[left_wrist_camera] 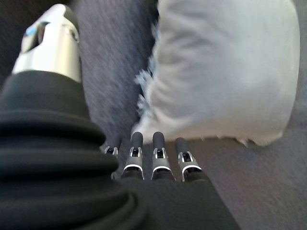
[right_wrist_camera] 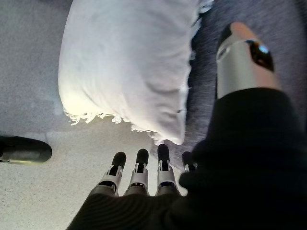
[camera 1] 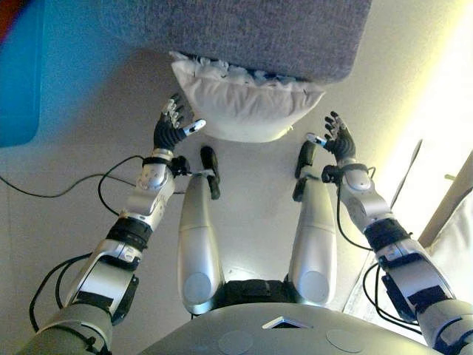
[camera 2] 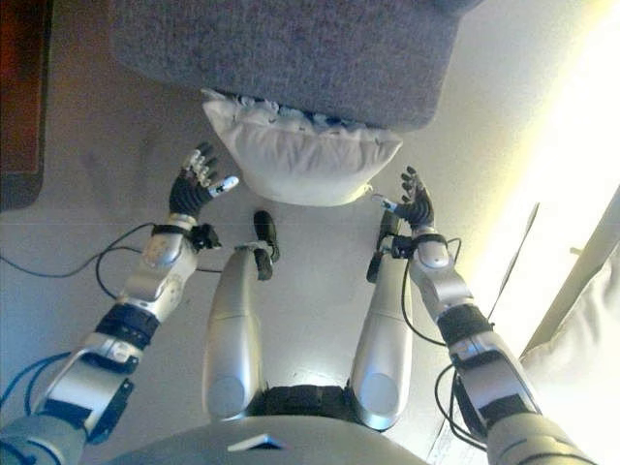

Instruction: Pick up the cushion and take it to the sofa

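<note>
A white fringed cushion (camera 1: 240, 107) leans against the front of a grey sofa (camera 1: 244, 33), its lower edge on the pale floor. It also fills the left wrist view as the cushion (left_wrist_camera: 225, 72) and the right wrist view as the cushion (right_wrist_camera: 129, 62). My left hand (camera 1: 172, 127) is held open just left of the cushion, a small gap from it. My right hand (camera 1: 338, 138) is open on the cushion's right side, also apart from it. Neither hand touches or holds anything. The straight fingers (left_wrist_camera: 158, 155) and fingers (right_wrist_camera: 139, 170) point toward the cushion.
A reddish-brown object (camera 1: 18, 74) lies on the floor at the far left. Pale cloth or another cushion (camera 2: 586, 358) shows at the lower right edge, beside a slanting pale edge (camera 1: 443, 207).
</note>
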Robot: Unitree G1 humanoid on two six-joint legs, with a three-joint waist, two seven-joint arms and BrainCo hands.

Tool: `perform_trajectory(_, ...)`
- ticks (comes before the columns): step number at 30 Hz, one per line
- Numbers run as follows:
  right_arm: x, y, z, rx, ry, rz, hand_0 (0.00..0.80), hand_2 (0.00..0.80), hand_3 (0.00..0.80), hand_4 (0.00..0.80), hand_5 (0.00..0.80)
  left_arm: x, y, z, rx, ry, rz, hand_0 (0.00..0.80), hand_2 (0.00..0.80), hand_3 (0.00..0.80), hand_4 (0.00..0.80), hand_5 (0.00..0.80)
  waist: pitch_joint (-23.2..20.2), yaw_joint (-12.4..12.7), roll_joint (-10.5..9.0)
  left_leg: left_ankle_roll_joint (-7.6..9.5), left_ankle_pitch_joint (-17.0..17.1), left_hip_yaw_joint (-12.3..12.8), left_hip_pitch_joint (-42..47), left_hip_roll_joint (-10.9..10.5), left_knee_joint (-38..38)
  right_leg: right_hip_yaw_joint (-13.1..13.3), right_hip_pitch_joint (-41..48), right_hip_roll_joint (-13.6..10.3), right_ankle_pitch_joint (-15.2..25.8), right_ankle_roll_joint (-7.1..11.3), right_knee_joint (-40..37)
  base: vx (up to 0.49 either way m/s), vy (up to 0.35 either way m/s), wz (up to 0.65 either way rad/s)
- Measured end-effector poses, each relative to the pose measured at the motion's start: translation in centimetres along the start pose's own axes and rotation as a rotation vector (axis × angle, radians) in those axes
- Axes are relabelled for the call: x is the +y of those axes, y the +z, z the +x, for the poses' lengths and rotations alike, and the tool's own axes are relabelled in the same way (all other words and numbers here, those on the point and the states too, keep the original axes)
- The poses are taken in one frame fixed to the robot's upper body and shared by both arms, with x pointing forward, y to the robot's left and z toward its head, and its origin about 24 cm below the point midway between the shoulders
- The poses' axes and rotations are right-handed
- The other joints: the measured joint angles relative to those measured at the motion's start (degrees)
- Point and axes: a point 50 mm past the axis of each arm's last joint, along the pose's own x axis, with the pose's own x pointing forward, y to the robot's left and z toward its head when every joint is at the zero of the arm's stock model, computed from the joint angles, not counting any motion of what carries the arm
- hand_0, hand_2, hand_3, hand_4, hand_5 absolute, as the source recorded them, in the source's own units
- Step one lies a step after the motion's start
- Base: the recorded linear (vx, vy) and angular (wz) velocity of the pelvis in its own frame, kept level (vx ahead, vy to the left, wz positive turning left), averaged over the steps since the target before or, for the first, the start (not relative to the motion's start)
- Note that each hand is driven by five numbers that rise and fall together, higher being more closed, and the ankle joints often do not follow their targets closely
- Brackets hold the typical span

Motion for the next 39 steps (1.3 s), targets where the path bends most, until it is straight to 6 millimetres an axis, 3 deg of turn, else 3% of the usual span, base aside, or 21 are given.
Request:
perform_trajectory(12,0.6,5.0,3.3,-0.051,0.007,0.100,0.000,0.000,0.000,0.000,0.000,0.3,3.2,3.0,-0.079,0.200,-0.010,0.000,0.000,0.000,0.000,0.000,0.46,-0.28,0.30,-0.65,-4.72,-3.32,-13.94,0.26,17.29,3.05,-15.43,-0.50,-7.49,-0.50,21.14,0.016,0.045,0.05)
perform_trajectory(18,0.8,7.3,4.3,-0.065,0.026,0.119,0.000,0.000,0.000,0.000,0.000,1.7,4.4,4.5,-0.043,0.226,0.036,0.000,0.000,0.000,0.000,0.000,0.68,-1.74,0.21,-0.86,-7.19,-4.14,-18.53,1.29,25.32,5.24,-20.76,0.50,-9.52,-0.22,29.09,0.064,0.066,-0.08)
perform_trajectory(26,0.4,7.9,4.5,-0.028,0.144,0.029,0.000,0.000,0.000,0.000,0.000,3.4,7.1,6.7,0.024,0.199,-0.049,0.000,0.000,0.000,0.000,0.000,0.77,-4.04,0.34,-0.78,-8.18,-3.64,-20.29,2.15,29.28,7.48,-23.63,1.60,-9.71,-0.02,32.64,0.046,0.109,-0.08)
perform_trajectory(31,0.7,8.3,4.5,-0.022,0.225,-0.008,0.000,0.000,0.000,0.000,0.000,6.0,7.4,6.9,0.085,0.270,-0.069,0.000,0.000,0.000,0.000,0.000,0.98,-4.98,0.75,-0.84,-8.31,-2.53,-20.29,2.74,29.31,8.70,-24.88,2.22,-9.69,-0.05,33.39,0.021,0.090,-0.06)
perform_trajectory(39,1.2,9.2,4.5,-0.029,0.329,-0.109,0.000,0.000,0.000,0.000,0.000,6.6,7.1,7.2,0.127,0.272,-0.165,0.000,0.000,0.000,0.000,0.000,1.19,-6.22,1.26,-0.86,-8.30,-1.88,-20.21,2.88,28.37,9.09,-25.84,2.31,-9.74,-0.56,33.60,0.006,0.038,0.00)
